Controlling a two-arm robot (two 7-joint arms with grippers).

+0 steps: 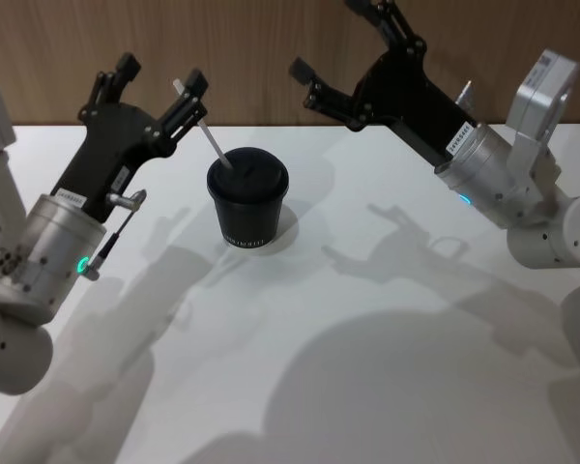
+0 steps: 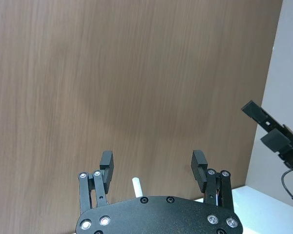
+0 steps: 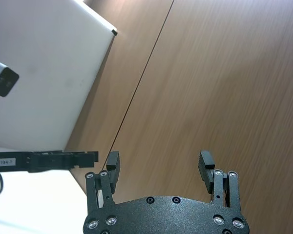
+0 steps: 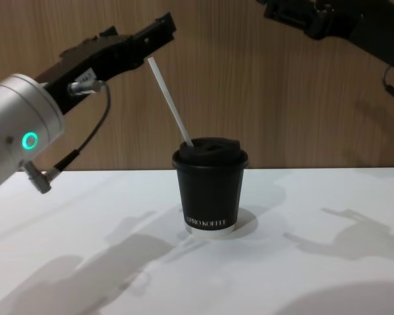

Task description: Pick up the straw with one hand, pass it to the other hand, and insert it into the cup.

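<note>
Jaws on both arms stand spread, and we find nothing held in either. Our left gripper (image 1: 160, 85), on the arm with the green ring light, hangs above and to the left of the cup (image 1: 247, 196); its 2 fingers are well apart, as the left wrist view confirms (image 2: 154, 165). The straw (image 1: 204, 128) is already seated in the cup's lid. In the chest view the straw (image 4: 170, 100) rises from the lid opening and leans up and to the left, its long axis slanting toward our left gripper (image 4: 159, 26). In the head view the straw's top end lies just beside the nearer left finger; we cannot tell whether the 2 touch. In the left wrist view the white tip (image 2: 137, 186) shows between the fingers, closer to 1 of them, with clear space to the other.

Our right gripper (image 1: 336, 39), on the blue-lit arm, is raised high toward the wooden wall, up and to the right of the cup and well apart from it. The right wrist view shows it open against the wood panel (image 3: 159, 166).

The cup (image 4: 210, 192) stands upright on the white tabletop (image 1: 387, 329). We judge insertion done. The left arm is the nearer 1, and any withdrawal should run away from the straw's lean so as not to drag it out.
</note>
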